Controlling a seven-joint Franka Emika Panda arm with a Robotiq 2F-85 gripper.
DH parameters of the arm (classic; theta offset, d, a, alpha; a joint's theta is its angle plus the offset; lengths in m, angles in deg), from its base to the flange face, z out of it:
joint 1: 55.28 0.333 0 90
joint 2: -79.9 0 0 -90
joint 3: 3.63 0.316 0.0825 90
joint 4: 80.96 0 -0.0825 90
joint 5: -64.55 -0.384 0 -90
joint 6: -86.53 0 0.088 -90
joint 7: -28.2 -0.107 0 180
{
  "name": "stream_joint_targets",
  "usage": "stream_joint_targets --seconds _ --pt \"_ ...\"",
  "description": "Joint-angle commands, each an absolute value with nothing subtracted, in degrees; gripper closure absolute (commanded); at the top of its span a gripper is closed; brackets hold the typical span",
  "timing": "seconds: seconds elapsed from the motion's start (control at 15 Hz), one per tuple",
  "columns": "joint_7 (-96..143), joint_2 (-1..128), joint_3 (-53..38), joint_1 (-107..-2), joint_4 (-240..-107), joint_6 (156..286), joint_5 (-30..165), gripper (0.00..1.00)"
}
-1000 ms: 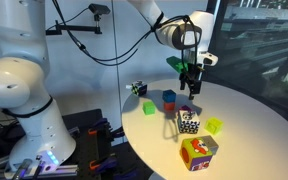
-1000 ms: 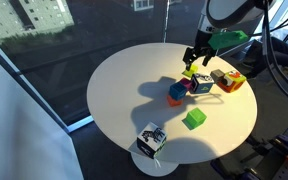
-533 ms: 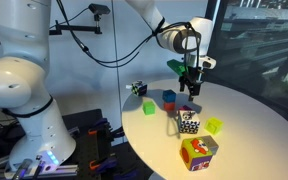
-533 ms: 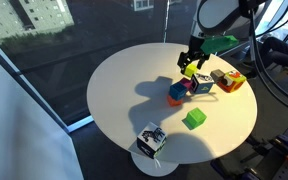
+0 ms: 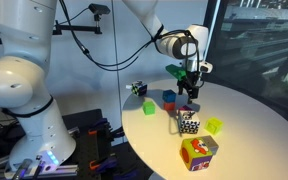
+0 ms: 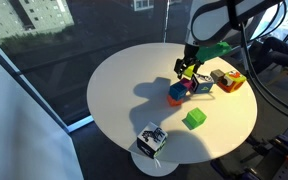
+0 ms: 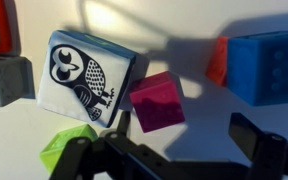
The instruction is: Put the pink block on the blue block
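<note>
The open gripper (image 5: 188, 89) hovers above the pink block (image 7: 157, 100), which lies between an owl-printed cube (image 7: 87, 75) and the blue block (image 7: 267, 65). It should descend centred on the pink block, jaws straddling it and clearing the owl-printed cube.

Pincer (image 5: 189, 90) hangs pointing down, jaws spread wide.

both exterior views look obliquely down on the round table (image 5: 254, 140) from mid range, from adjacent sides. wrist view looks down, close, gripper (image 7: 172, 150) at 6 o'clock; all share the pink block (image 7: 156, 100).
</note>
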State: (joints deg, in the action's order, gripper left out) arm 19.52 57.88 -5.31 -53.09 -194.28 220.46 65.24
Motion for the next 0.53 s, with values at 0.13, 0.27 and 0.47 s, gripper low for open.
stream_joint_targets --seconds 0.13,0.27,0.47 --pt "20.7 55.7 -5.2 -53.1 -192.6 221.4 66.1 0.00" --pt "21.0 55.3 -5.2 -53.1 -192.5 221.6 66.0 0.00" --pt "21.3 54.8 -5.1 -53.1 -192.4 221.7 66.0 0.00"
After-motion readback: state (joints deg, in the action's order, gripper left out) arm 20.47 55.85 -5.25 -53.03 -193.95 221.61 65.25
